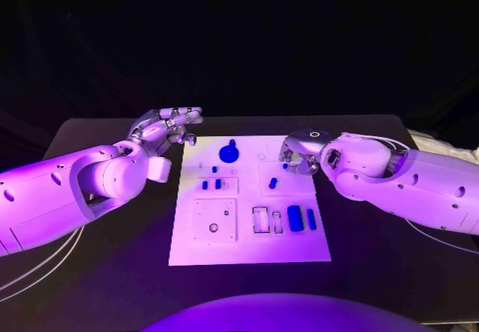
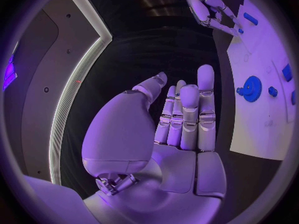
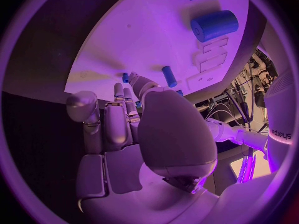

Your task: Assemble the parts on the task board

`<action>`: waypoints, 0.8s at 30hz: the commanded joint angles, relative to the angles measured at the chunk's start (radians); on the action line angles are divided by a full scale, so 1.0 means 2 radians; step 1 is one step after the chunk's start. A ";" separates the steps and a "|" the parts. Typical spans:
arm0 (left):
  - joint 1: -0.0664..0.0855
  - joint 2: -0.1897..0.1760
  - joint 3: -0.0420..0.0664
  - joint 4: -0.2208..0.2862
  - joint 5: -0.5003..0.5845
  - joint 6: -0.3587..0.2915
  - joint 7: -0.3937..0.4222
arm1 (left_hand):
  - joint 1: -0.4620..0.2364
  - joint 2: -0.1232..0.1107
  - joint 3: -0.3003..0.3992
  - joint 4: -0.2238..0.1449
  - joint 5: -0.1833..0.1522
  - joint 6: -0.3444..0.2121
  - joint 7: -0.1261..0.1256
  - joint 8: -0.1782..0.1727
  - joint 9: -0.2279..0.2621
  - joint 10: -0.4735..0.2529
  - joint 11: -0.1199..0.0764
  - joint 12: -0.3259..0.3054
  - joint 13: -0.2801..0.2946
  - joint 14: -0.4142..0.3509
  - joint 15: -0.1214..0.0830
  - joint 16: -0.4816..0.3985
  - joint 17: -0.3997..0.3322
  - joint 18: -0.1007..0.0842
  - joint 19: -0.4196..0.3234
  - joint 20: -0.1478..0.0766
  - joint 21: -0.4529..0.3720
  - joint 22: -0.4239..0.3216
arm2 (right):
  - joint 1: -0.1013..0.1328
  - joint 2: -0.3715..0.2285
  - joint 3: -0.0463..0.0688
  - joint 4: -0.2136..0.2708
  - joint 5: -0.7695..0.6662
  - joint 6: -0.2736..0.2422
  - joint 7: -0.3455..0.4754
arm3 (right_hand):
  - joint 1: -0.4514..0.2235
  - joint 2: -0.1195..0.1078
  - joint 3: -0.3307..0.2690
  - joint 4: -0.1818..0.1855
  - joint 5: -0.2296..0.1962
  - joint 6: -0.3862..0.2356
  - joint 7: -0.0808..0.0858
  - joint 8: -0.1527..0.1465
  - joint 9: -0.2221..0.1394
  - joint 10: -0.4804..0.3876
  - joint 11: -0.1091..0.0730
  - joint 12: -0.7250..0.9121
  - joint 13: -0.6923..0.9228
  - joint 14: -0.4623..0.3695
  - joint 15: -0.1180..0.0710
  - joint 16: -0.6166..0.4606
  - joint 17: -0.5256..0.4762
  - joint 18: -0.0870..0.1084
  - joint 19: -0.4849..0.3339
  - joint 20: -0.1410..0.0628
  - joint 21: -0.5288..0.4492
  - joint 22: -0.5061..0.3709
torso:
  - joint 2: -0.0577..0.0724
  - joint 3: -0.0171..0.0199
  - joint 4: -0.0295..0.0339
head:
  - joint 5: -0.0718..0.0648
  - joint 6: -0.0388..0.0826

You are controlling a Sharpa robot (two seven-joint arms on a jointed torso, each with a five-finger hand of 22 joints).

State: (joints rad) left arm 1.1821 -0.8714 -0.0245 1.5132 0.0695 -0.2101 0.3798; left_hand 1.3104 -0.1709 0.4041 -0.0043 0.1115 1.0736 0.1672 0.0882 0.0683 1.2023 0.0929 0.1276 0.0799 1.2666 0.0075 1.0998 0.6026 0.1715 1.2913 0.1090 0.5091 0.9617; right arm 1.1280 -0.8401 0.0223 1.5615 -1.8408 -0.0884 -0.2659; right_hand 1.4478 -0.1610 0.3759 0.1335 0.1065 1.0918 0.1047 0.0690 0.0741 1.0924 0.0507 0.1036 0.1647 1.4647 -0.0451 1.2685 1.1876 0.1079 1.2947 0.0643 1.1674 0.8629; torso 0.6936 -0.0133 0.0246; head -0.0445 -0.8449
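My left hand (image 1: pixel 172 125) hangs off the task board (image 1: pixel 250 242) just past its far left corner, fingers straight and side by side, nothing in them; I read that as parked clear so my right has room to work. My right hand (image 1: pixel 300 155) is low over the board's far right part, fingertips (image 3: pixel 126 93) pointing down near a short blue peg (image 1: pixel 273 182) w/ a small stub (image 3: pixel 125 77) next to it. Fingers there look loosely together, but I can't tell if they pinch anything, since palm and thumb block it in the wrist view. Parts are all on the board: blue gear (image 1: pixel 230 151) at the far edge mid, pegs in the middle, blue cylinder (image 1: pixel 295 214) and thin blue bar (image 1: pixel 311 218) by the slot cutouts (image 1: pixel 268 219) on the near right, prob. laid beside their recesses for pickup. Head view gives the full layout and both hands' spacing. Right wrist view gives what the head view hides: my fingertips vs the pegs close up, plus the cylinder's hollow end. Left wrist view confirms my left palm is bare and shows the gear's teeth nearly face-on, w/ my right hand far across.
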 commanded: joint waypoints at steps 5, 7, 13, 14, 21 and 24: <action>0.000 -0.001 0.000 0.006 0.020 0.010 0.015 | 0.003 0.006 -0.004 -0.001 -0.001 0.001 -0.001 0.001 0.000 0.001 -0.002 0.003 0.001 -0.005 0.000 0.001 -0.001 0.004 -0.003 -0.002 -0.005 -0.002 | -0.004 0.010 -0.001 -0.016 -0.019 0.020 -0.002 | 0.004 0.008 0.017 -0.004 -0.007 0.007 -0.002 0.000 0.001 0.010 -0.001 -0.004 -0.013 0.022 -0.004 -0.002 -0.001 0.010 0.002 -0.005 -0.003 -0.001 | 0.000 0.0003 0.0004 | -0.001 -0.003; 0.000 -0.002 0.000 0.007 0.020 0.009 0.015 | 0.004 0.006 -0.005 -0.001 -0.001 0.000 -0.001 0.001 0.000 0.001 -0.001 0.003 0.001 -0.005 0.000 0.002 -0.002 0.004 -0.003 -0.002 -0.005 -0.002 | -0.005 0.011 -0.001 -0.018 -0.019 0.022 -0.001 | 0.005 0.011 0.022 -0.006 -0.009 0.009 -0.002 0.000 0.001 0.013 -0.002 -0.004 -0.016 0.022 -0.004 -0.002 -0.001 0.010 0.002 -0.006 -0.003 -0.001 | 0.000 0.0005 0.0001 | 0.000 -0.004; 0.000 -0.003 0.000 0.008 0.020 0.008 0.013 | 0.005 0.007 -0.006 -0.002 -0.001 0.000 -0.001 0.001 0.000 0.000 -0.001 0.003 0.001 -0.005 0.000 0.002 -0.002 0.004 -0.003 -0.002 -0.007 -0.003 | -0.008 0.015 -0.002 -0.025 -0.015 0.027 0.005 | 0.003 0.016 0.034 -0.011 -0.014 0.019 -0.002 0.003 0.003 0.027 -0.002 -0.003 -0.024 0.022 -0.005 -0.001 0.001 0.009 0.004 -0.007 -0.002 0.001 | -0.001 0.0005 -0.0002 | 0.001 -0.006; 0.000 -0.003 0.000 0.008 0.020 0.008 0.013 | 0.005 0.007 -0.006 -0.002 -0.001 0.000 -0.001 0.001 0.000 0.000 -0.001 0.003 0.001 -0.005 0.000 0.002 -0.002 0.004 -0.003 -0.002 -0.007 -0.003 | -0.008 0.016 -0.002 -0.026 -0.014 0.028 0.007 | 0.002 0.017 0.035 -0.012 -0.014 0.021 -0.002 0.003 0.003 0.029 -0.002 -0.003 -0.025 0.022 -0.005 -0.001 0.001 0.009 0.004 -0.007 -0.002 0.001 | -0.001 0.0005 -0.0002 | 0.001 -0.006; 0.000 -0.004 0.000 0.007 0.018 0.005 0.010 | 0.006 0.008 -0.008 -0.003 -0.001 -0.001 -0.001 0.000 0.000 -0.001 -0.001 0.004 0.001 -0.006 0.000 0.002 -0.003 0.004 -0.003 -0.002 -0.009 -0.004 | -0.011 0.020 -0.002 -0.028 -0.010 0.030 0.015 | -0.004 0.021 0.039 -0.015 -0.018 0.034 -0.003 0.007 0.007 0.045 -0.004 -0.001 -0.029 0.023 -0.005 0.002 0.004 0.009 0.006 -0.007 -0.001 0.004 | -0.001 0.0004 0.0000 | 0.001 -0.006; 0.000 -0.004 0.000 0.006 0.018 0.004 0.009 | 0.007 0.008 -0.008 -0.003 -0.001 -0.001 -0.001 0.000 0.000 -0.001 -0.001 0.004 0.001 -0.006 0.000 0.002 -0.003 0.004 -0.003 -0.002 -0.009 -0.005 | -0.011 0.020 -0.002 -0.028 -0.009 0.030 0.016 | -0.006 0.021 0.038 -0.016 -0.020 0.035 -0.003 0.007 0.007 0.047 -0.003 -0.002 -0.030 0.024 -0.005 0.002 0.004 0.009 0.006 -0.007 0.000 0.004 | -0.001 0.0003 -0.0002 | 0.000 -0.007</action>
State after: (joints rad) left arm 1.1818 -0.8796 -0.0245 1.5245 0.1016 -0.2102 0.3907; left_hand 1.3223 -0.1591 0.3931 -0.0099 0.1115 1.0734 0.1671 0.0882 0.0683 1.2023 0.0929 0.1317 0.0797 1.2599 0.0075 1.0998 0.5972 0.1714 1.2915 0.1090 0.4940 0.9531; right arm 1.1151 -0.8027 0.0248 1.5056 -1.8586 -0.0678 -0.2562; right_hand 1.4394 -0.1235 0.4500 0.1035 0.0693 1.1563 0.0981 0.0766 0.0882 1.1803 0.0454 0.0979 0.1038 1.4683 -0.0486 1.2685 1.1949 0.1079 1.3054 0.0537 1.1656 0.8711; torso 0.6919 -0.0124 0.0245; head -0.0430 -0.8579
